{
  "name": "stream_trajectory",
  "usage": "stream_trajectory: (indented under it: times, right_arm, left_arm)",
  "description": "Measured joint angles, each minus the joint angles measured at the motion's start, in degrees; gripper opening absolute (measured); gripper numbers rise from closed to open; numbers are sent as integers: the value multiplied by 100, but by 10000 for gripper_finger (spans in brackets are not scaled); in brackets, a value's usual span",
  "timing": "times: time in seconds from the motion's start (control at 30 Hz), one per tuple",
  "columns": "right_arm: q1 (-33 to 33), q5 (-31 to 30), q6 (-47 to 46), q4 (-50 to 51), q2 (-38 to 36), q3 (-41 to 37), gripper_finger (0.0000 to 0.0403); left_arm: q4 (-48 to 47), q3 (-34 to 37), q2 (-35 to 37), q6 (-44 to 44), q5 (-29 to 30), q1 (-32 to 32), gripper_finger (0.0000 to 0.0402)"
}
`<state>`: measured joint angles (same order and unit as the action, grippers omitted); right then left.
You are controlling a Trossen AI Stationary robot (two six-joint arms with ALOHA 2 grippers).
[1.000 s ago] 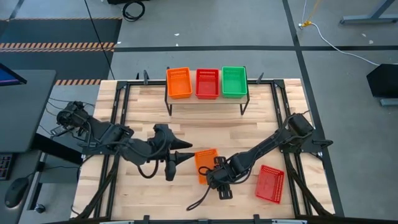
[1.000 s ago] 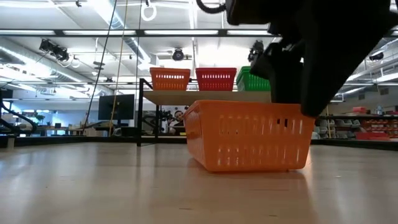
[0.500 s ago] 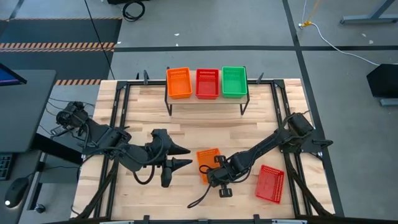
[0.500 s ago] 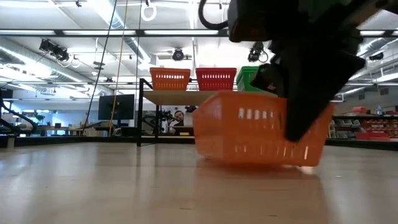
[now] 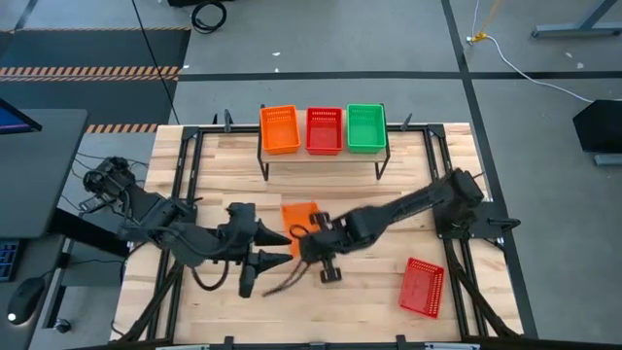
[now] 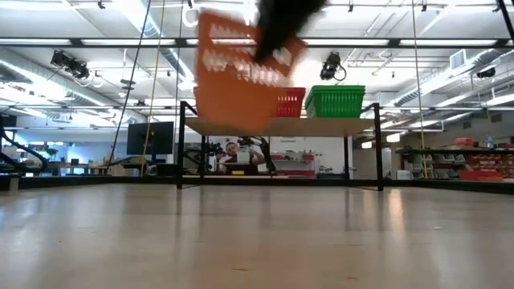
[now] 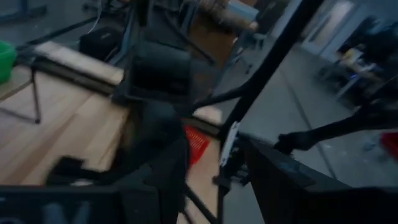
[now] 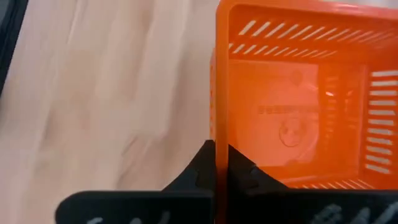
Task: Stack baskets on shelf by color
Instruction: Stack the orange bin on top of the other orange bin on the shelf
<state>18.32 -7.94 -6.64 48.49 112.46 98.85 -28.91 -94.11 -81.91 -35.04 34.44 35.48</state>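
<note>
My right gripper (image 5: 304, 234) is shut on an orange mesh basket (image 5: 296, 215), held high above the table's middle; in the low view the basket (image 6: 237, 72) hangs tilted in front of the shelf. The shelf (image 5: 321, 157) stands at the far edge, and its top board bears orange (image 5: 279, 129), red (image 5: 324, 130) and green (image 5: 366, 127) baskets. A red basket (image 5: 423, 287) lies on the table at the near right. My left gripper (image 5: 282, 247) is open and empty, just near and left of the held basket. My right gripper pinches one wall of the orange basket at its rim (image 8: 214, 134), one finger inside the basket and one outside. The fingers come from above, slanting down. The basket is lifted clear of the table and hangs tilted below the fingers, its open side up.
Black frame rails (image 5: 190, 194) run along the table's left and right sides. Bare wood lies between the shelf and the arms. The room beyond the table shows in the low view.
My right gripper has risen and gone toward the table's far left, toward the shelf. The orange basket has been lifted from the table, first tipping up on one edge, and now hangs clear and tilted. My left gripper has drawn back a little toward the near left.
</note>
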Motion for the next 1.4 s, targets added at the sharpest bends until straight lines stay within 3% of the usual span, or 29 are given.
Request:
stream_trajectory:
  times: [0.17, 0.33, 0.5, 0.73, 0.87, 1.1, 1.27, 1.4]
  right_arm:
    - [-300, -684, 843, 273, 0, 1182, 4]
    - [-784, -1064, 1494, 360, -2, 2038, 4]
    - [-1479, -927, 1735, 419, -2, 2227, 4]
    - [-2299, -341, 2043, 317, -2, 2192, 4]
    - [-2598, -130, 2366, 56, -2, 2192, 4]
    - [-2964, 202, 2783, -374, -2, 2192, 5]
    - [-3285, 492, 2875, -362, -2, 2192, 5]
    - [-3489, 765, 3250, -384, -2, 2192, 5]
  left_arm:
    - [707, -2, 267, 668, 202, 232, 172]
    - [1009, -7, 580, 1591, 1020, 536, 172]
    - [990, -7, 862, 2322, 1787, 652, 172]
    - [891, -7, 1094, 2881, 1827, 516, 172]
    - [764, -7, 1173, 2972, 1381, 317, 172]
    - [692, -4, 1163, 2868, -306, -462, 172]
    - [753, -2, 1188, 2794, -917, -1094, 172]
    - [859, -2, 1200, 2779, -1032, -1540, 172]
